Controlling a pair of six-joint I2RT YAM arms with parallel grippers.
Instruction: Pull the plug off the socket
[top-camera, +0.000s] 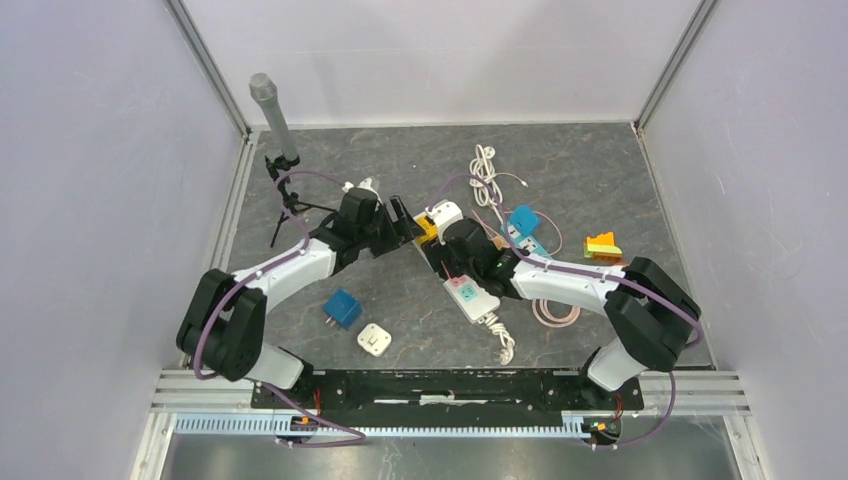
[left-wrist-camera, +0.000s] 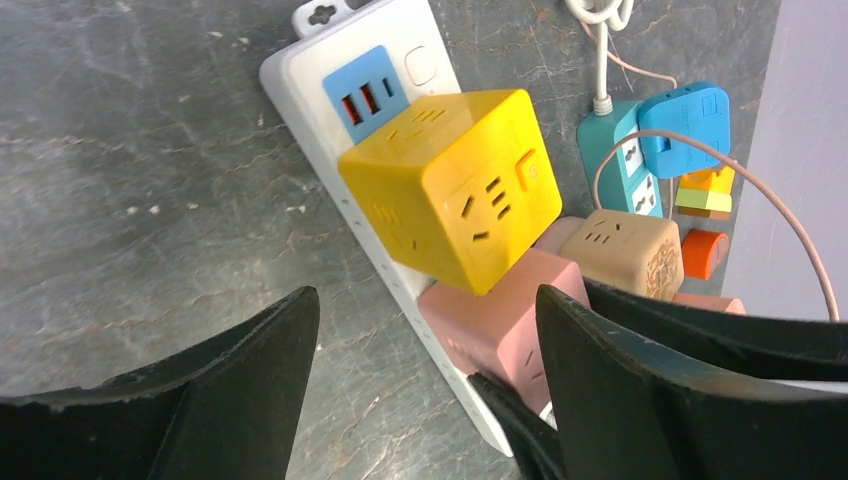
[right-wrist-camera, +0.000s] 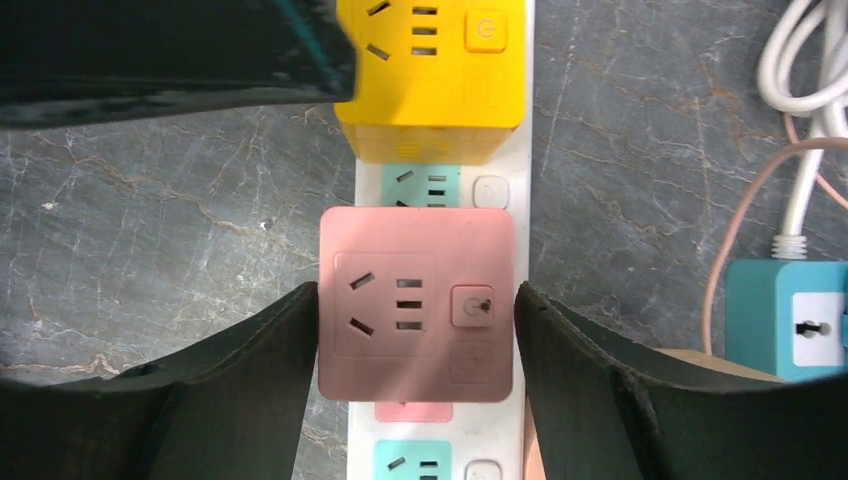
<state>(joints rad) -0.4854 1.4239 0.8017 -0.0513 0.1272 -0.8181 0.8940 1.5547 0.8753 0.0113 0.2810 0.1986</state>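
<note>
Grey bench (top-camera: 400, 160), on which a white power strip (left-wrist-camera: 300, 95) is laid flat, its long axis running diagonally from far left to near right in the top view. 2 cube plugs are seated on its face: a yellow plug (left-wrist-camera: 450, 190) toward the far end and a pink plug (right-wrist-camera: 416, 260) just beside it, nearer the arms. The right hand (right-wrist-camera: 416, 310) is set directly over the pink plug and appears clenched on it, with 1 finger (right-wrist-camera: 250, 380) laid against each side and the grip spanning the strip's width. The left hand (left-wrist-camera: 425, 300) is held released, with the yellow plug lying just ahead of it, untouched. Removal is judged to call for a pull by the right arm, straight off the strip's face and away from the bench.
</note>
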